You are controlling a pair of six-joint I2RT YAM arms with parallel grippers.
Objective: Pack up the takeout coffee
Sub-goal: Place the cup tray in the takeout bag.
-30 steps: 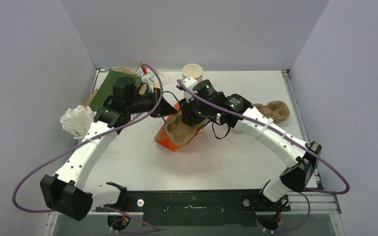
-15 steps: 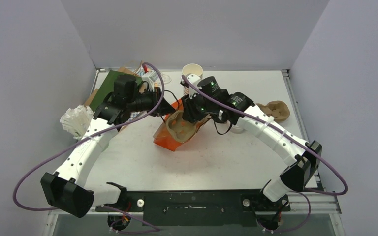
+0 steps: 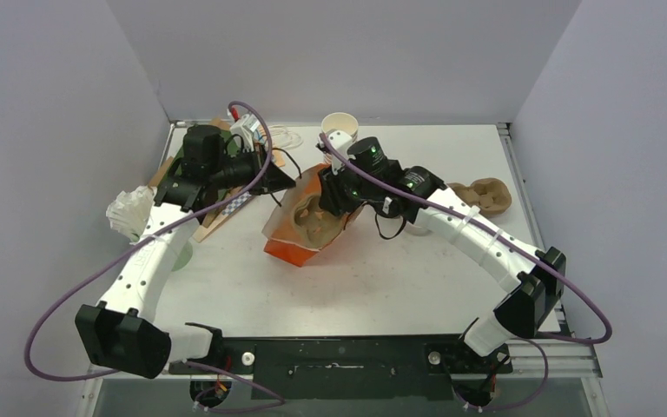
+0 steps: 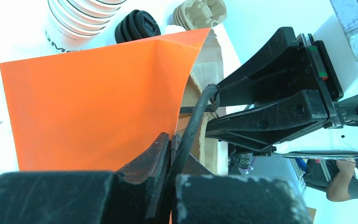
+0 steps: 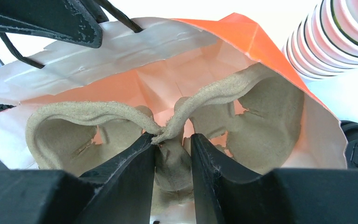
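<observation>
The left jaws are clenching tight on the rim of the orange bag [image 4: 93, 107], holding its mouth open. The right jaws are reaching into that mouth and grasping the middle ridge of a pulp carrier [image 5: 74, 123], whose wells are sitting empty. No takeout coffee is showing plainly in any view. None is lying in the bag, in the carrier or between either pair of jaws, so where it is standing cannot be told. Just beside the bag a stack of lidless cups [image 4: 81, 18] and loose black lids [image 4: 137, 25] are waiting. A filled paper cup is likely going to be soft-walled, top-heavy and quick to spill. Gripping it gently around the sidewall below the lid, upright, is looking safest.
</observation>
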